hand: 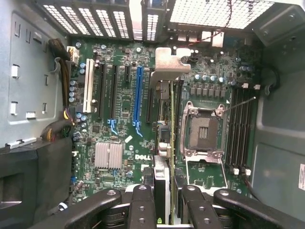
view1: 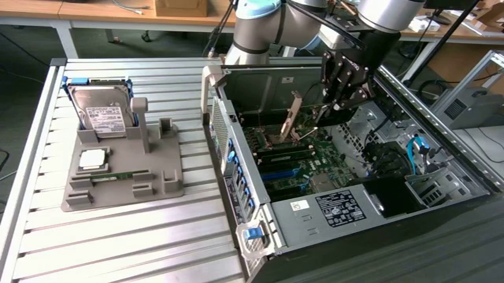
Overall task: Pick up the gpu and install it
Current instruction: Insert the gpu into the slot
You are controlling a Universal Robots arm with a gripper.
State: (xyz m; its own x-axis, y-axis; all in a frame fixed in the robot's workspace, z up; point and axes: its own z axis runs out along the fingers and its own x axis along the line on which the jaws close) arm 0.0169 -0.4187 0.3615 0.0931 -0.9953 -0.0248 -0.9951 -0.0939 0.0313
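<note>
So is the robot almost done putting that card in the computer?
About halfway. Done: the gpu is picked up and off the tray. In hand: the gripper is shut on it, holding it on edge over the motherboard inside the open computer. Left: it doesn't look pushed into a slot yet, and the long blue slot is empty.

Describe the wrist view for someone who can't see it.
The gripper holds the gpu edge-on over the motherboard, its silver bracket toward the case's vented wall, between the blue slot and the empty CPU socket.
</note>
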